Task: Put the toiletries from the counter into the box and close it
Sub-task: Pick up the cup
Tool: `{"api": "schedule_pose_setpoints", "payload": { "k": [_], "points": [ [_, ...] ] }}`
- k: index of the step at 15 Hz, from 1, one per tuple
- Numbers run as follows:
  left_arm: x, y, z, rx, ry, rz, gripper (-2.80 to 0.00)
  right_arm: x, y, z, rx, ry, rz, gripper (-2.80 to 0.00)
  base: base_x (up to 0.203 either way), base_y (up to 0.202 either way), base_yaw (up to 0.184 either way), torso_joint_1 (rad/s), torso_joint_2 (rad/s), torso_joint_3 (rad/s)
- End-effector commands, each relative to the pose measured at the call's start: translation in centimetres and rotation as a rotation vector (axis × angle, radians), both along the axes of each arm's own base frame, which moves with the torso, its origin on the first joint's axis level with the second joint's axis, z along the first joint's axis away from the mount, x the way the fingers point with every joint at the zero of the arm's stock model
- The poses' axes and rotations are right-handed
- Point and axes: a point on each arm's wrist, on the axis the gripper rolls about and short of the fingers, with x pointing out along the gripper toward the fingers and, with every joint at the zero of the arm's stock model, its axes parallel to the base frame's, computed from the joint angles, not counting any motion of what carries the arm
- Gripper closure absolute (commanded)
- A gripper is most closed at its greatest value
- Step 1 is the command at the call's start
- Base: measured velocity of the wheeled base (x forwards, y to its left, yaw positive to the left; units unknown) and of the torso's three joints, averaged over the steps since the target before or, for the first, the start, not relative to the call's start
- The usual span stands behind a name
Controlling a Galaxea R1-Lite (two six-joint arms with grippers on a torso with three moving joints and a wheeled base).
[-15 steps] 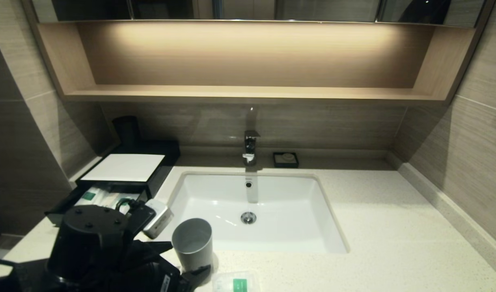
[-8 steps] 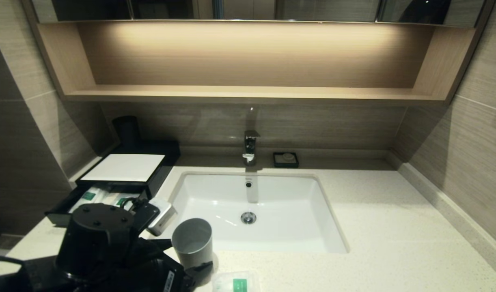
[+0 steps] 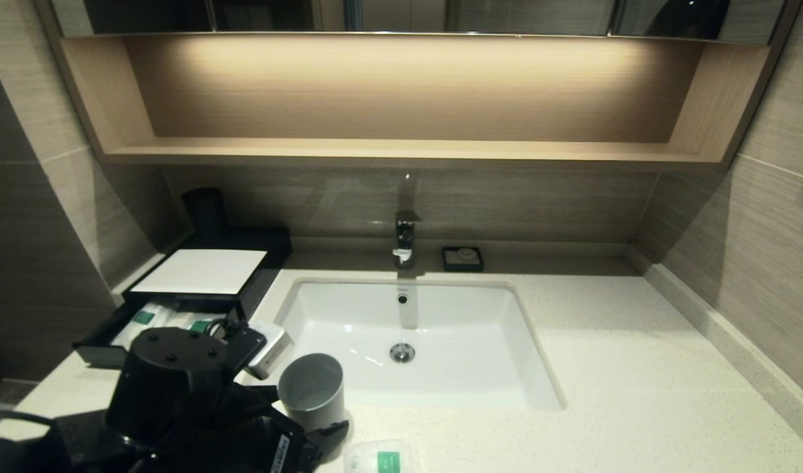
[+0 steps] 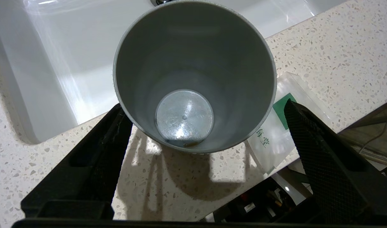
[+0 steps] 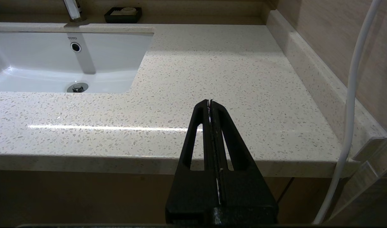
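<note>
The left gripper (image 4: 199, 126) is hanging low over the front left part of the counter (image 3: 638, 368), its fingers spread wide and grasping nothing. In the left wrist view, 1 finger is sitting on each side of an upright grey cup (image 4: 193, 76), with a gap showing only on the right side. The cup is standing on the counter just in front of the sink (image 3: 349, 309), near its front left corner.

1 small squarish packet (image 3: 382, 458) with a green label is lying flat on the counter at the front edge, just to the right of the cup. In the left wrist view this packet (image 4: 285, 126) is lying beside the cup base, partly behind the cup and 1 finger.

The box (image 3: 201, 272) is sitting at the back left of the counter, left of the sink, with its white top panel facing up. Its front drawer (image 3: 99, 341) is standing pulled out toward the robot. Inside it, 2 plastic-wrapped packets (image 3: 152, 316) with green labels are lying side by side, partly hidden behind the left arm.

The right gripper (image 5: 210, 106) is parked off the front edge of the counter on the right side, fingers pressed together and empty. It is not showing in the head view.

A black soap dish (image 3: 462, 258) is resting at the back of the counter, right of the tap (image 3: 405, 238).
</note>
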Motion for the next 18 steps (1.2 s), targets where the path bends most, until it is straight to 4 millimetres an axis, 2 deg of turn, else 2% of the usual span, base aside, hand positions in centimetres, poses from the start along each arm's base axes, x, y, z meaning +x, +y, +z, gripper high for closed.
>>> {"api": "schedule_pose_setpoints", "payload": {
  "k": [1, 18],
  "points": [
    [0.3, -0.2, -0.2, -0.001, -0.002, 0.001, -2.80, 0.0, 0.0, 0.0, 0.000, 0.002, 0.000, 0.00, 0.000, 0.000, 0.000, 0.000, 0.00, 0.000],
    [1.3, -0.7, -1.2, 0.029, -0.001, 0.028, -2.80, 0.0, 0.0, 0.0, 0.000, 0.001, 0.000, 0.00, 0.000, 0.000, 0.000, 0.000, 0.00, 0.000]
  ]
}}
